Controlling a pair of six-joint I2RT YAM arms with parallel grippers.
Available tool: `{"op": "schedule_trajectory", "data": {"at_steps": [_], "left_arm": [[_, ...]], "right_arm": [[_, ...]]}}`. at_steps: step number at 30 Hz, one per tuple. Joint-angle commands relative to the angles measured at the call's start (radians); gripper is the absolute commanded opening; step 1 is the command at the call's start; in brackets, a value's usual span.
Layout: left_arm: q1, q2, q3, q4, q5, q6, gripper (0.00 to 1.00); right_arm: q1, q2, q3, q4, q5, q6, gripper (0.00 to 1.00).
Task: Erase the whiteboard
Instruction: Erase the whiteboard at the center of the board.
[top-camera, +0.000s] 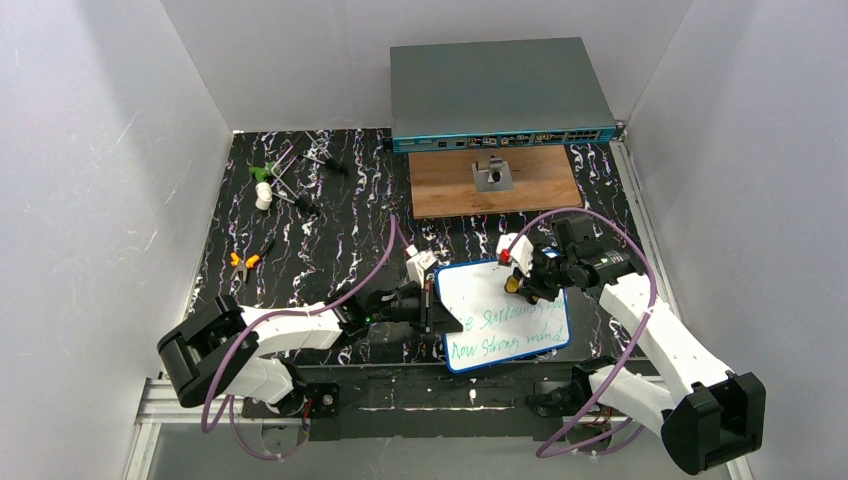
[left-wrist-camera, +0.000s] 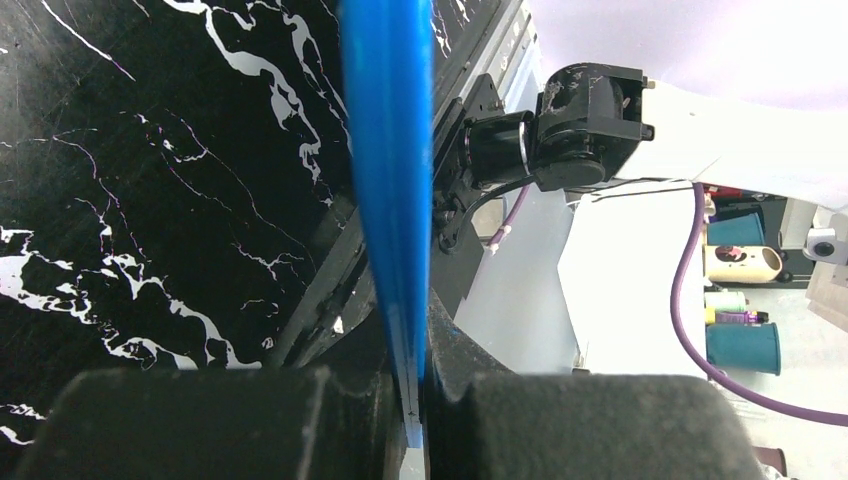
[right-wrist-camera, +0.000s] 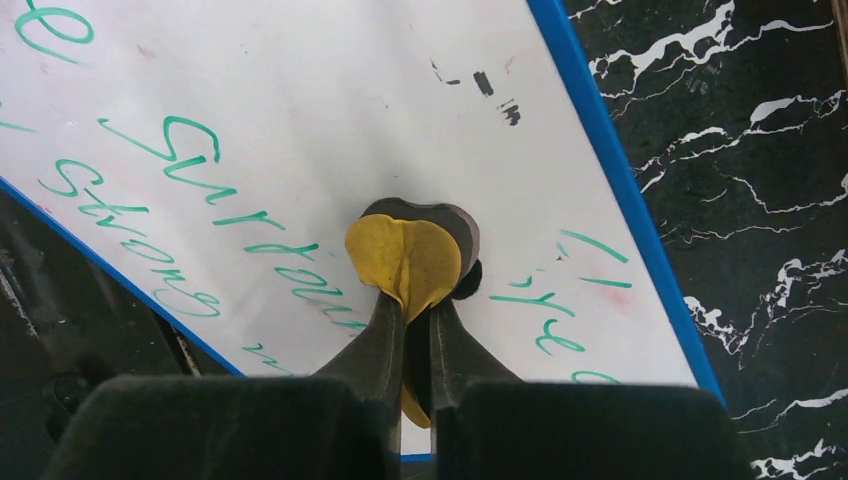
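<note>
The whiteboard (top-camera: 500, 318) has a thin blue rim and lies between the two arms, with green handwriting across its lower half. My left gripper (top-camera: 443, 314) is shut on its left edge. In the left wrist view the blue rim (left-wrist-camera: 390, 180) runs edge-on into the pinched jaws (left-wrist-camera: 418, 400). My right gripper (top-camera: 517, 284) is shut on a small eraser (right-wrist-camera: 405, 255) with a yellow top and a dark felt. The eraser is pressed on the board's white face (right-wrist-camera: 300, 110), between the green lines, near the upper right part of the board.
A large grey box with ports (top-camera: 500, 95) stands at the back. In front of it is a wooden board (top-camera: 440, 190) carrying a small metal bracket (top-camera: 492, 176). Green and white tools (top-camera: 265, 180) and orange pliers (top-camera: 243, 262) lie on the left of the black marbled mat. White walls enclose the table.
</note>
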Motion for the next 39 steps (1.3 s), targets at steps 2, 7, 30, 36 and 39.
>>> {"op": "schedule_trajectory", "data": {"at_steps": [2,7,30,36,39], "left_arm": [[-0.008,-0.028,0.001,0.069,0.034,0.065,0.0],[-0.009,-0.023,0.003,0.075,0.035,0.059,0.0],[-0.008,-0.01,-0.005,0.096,0.034,0.061,0.0],[-0.008,-0.018,-0.013,0.097,0.037,0.058,0.0],[-0.008,-0.031,-0.016,0.082,0.036,0.062,0.0]], "right_arm": [[0.004,0.026,0.071,0.051,0.006,0.122,0.01],[-0.017,0.073,0.112,0.163,0.166,0.224,0.01],[-0.013,0.054,0.14,0.034,-0.03,0.173,0.01],[-0.02,0.089,0.151,0.121,0.177,0.24,0.01],[-0.02,0.078,0.109,0.108,0.215,0.202,0.01]]}}
